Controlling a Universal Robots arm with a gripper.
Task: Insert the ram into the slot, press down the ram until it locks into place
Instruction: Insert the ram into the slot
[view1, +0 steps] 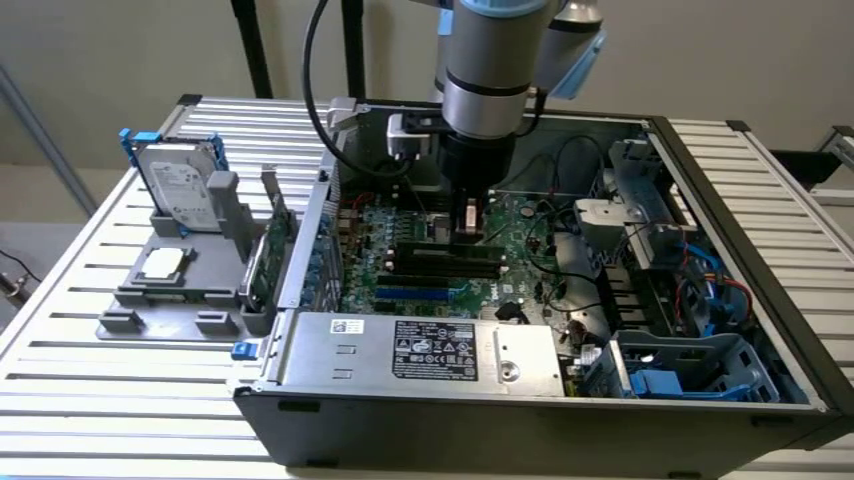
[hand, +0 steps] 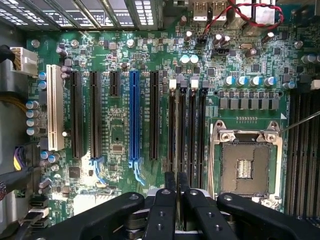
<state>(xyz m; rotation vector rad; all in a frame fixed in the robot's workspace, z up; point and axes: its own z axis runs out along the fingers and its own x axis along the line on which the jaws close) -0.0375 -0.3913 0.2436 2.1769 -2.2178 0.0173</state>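
On the slatted white surface (view1: 67, 350), an open grey computer case (view1: 534, 430). Beside it, on the exterior view's left, a grey stand (view1: 167, 290) holding a hard drive (view1: 180, 190) upright. Inside the case, a silver box (view1: 414, 350), a long blue slot (hand: 133, 115), a white slot (hand: 55, 107) and a square silver socket (hand: 245, 162).

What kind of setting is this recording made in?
Probably a robotics lab or test bench for computer assembly: an open desktop PC case sits on a slatted metal table, a grey fixture beside it holds a hard drive, and a robot arm reaches down over the motherboard.
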